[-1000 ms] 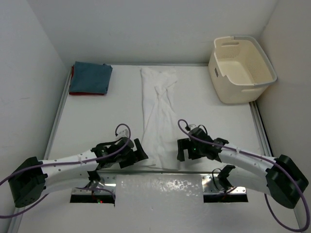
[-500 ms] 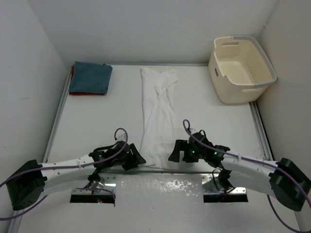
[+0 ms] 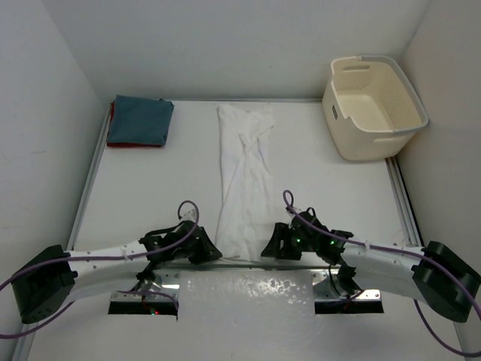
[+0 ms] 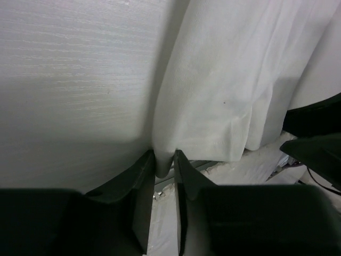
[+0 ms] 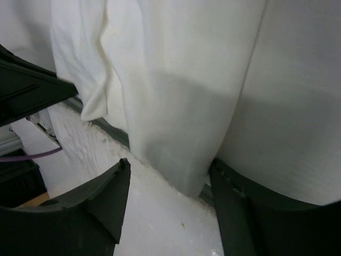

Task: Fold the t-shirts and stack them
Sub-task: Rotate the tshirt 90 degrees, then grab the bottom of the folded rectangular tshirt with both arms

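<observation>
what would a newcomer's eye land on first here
A long white cloth t-shirt folded into a narrow strip runs down the middle of the table, with the left tool pinching its near left corner and the right tool open around its near right corner. A folded slate blue-grey t-shirt lies on a red t-shirt in the far left corner, and a cream perforated plastic basket stands far right.

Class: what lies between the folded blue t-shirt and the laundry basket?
The white t-shirt, stretched lengthwise, with bare table on both sides; the top view shows it.
</observation>
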Robot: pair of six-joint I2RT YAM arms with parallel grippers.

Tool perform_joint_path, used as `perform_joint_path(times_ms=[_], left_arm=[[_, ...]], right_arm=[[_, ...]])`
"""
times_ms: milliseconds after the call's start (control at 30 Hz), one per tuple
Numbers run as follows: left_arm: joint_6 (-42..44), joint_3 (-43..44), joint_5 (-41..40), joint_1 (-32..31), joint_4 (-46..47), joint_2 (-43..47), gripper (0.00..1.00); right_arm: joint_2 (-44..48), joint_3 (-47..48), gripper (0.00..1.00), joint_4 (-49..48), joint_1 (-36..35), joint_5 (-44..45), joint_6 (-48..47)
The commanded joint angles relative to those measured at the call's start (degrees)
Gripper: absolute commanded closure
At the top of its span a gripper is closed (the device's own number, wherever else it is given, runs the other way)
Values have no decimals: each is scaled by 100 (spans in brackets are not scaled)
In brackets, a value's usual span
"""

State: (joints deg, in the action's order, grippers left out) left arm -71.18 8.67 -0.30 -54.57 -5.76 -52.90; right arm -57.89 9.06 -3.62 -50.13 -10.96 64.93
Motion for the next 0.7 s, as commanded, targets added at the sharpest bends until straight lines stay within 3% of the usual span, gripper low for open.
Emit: perform_joint_path(times_ms=[0,67,167,333,367,500,667], left_arm=[[121,-129,-32,34,75,-115,85],[87,-146,-23,25,171,-185,100],[95,-181,3,-80,470,-264,100],[-159,47,-269,-668,418,-378,100],[-212,74,-322,-765,331,-387,100],[-546,232,-366,-1161,-257,-317,100],[-801,319,-304,-1451,-206,-176,100]], right_arm=[[-135,-229,45,388,-58,59,152],[-170,-290,56,240,-67,50,196],[-319,-317,61,133,-58,137,196],[-311,-194,87,151,-67,454,3],[-180,-168,99,238,-67,437,-32],[399,-45,100,940,-67,385,-191],[937,-220,100,1294,-67,261,-156]])
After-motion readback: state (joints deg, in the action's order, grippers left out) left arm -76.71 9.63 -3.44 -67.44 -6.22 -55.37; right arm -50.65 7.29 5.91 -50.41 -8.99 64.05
